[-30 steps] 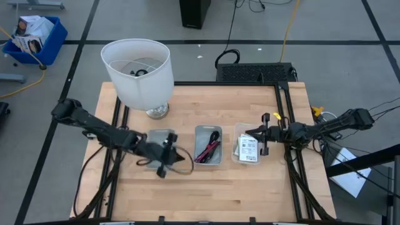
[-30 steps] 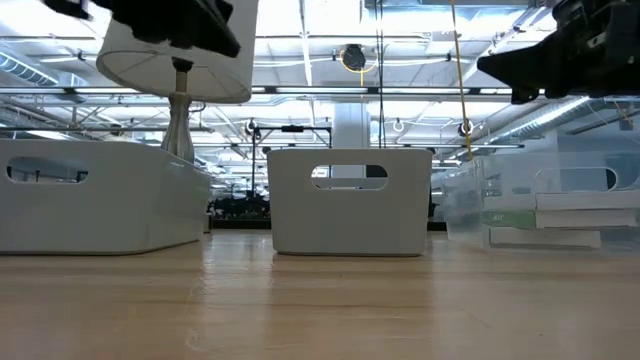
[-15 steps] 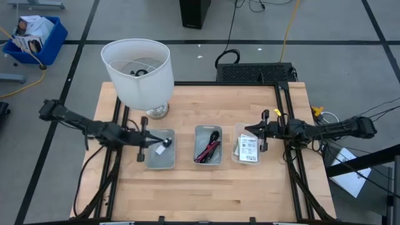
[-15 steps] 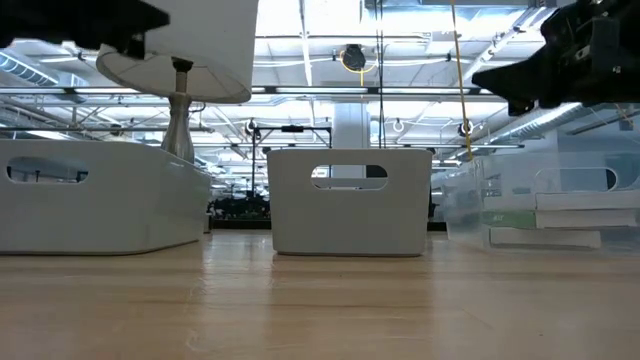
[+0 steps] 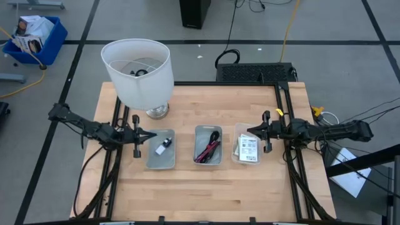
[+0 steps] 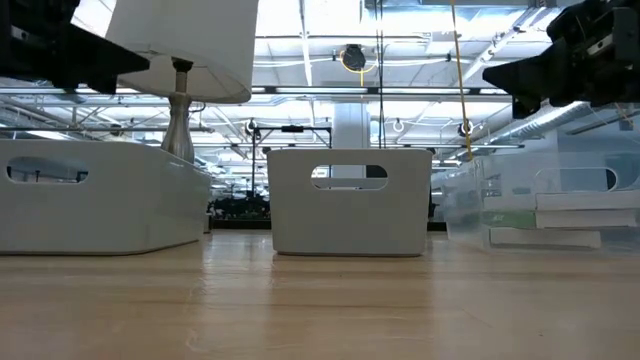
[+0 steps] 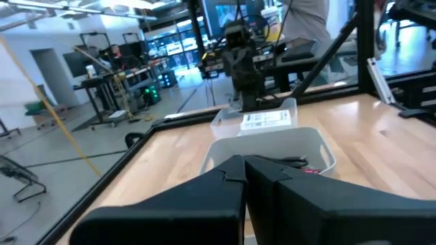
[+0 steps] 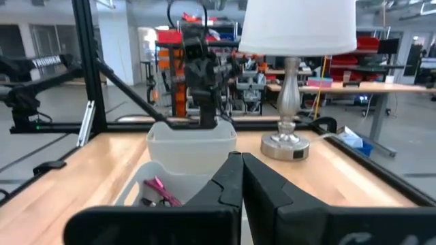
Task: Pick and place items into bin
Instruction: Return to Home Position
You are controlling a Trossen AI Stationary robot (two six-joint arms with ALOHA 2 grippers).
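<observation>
As our left arm backs to nine o'clock of its bin, both jaws closed on nothing, we judge sorting done.

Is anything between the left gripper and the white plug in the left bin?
Nothing visible. The left gripper, shut, hangs just outside the left gray bin, above its rim; the white plug lies uncovered inside.

I can read nothing here: the black print on the packets, just beside my right gripper, is too small to make out.
</observation>
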